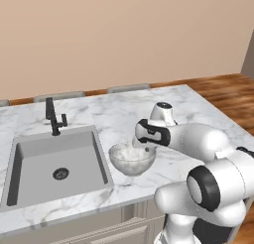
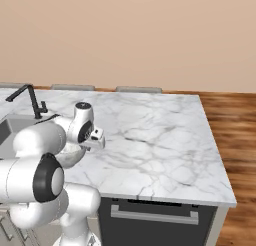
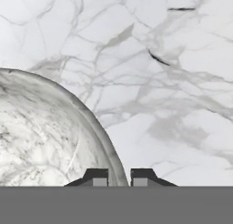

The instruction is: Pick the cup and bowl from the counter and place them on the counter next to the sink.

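My jaws (image 3: 119, 176) sit low in the middle of the hand view, drawn narrow with 1 tip on each side of the rim of the wide round grey-white speckled bowl (image 1: 132, 158), so I judge them pinched on that thin wall, the only part they can span. The bowl rests at the centre of the left base view on the white marble bench (image 1: 198, 109), just right of the rectangular grey sink (image 1: 54, 163), where it belongs.
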Robot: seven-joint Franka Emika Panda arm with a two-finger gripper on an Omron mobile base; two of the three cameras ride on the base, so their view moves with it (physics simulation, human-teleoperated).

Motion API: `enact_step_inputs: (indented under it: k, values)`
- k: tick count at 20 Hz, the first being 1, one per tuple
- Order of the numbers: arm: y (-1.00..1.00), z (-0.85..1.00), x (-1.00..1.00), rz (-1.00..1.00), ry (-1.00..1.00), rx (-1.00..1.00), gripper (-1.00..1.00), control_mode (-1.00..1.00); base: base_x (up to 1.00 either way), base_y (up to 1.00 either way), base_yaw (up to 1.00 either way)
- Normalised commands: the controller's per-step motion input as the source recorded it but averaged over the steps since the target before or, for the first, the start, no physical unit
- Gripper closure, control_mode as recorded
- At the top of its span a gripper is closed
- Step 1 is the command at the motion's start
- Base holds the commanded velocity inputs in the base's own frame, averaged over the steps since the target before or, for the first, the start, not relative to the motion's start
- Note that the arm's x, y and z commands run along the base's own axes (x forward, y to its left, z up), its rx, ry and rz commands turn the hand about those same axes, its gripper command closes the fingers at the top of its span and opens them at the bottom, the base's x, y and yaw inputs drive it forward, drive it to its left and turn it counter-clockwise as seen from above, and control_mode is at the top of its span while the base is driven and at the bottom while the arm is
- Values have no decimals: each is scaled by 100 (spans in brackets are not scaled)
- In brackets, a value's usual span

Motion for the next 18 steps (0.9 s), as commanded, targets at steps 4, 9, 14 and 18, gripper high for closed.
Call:
enact_step_inputs:
  k: [4,9,14,18]
  values:
    - [0,0,-9,0,0,0,-100,-100,0,0,0]
    - [0,0,-6,0,0,0,-100,-100,0,0,0]
    - [0,18,-18,0,0,0,-100,-100,0,0,0]
    - [-9,51,-5,0,0,0,-100,-100,0,0,0]
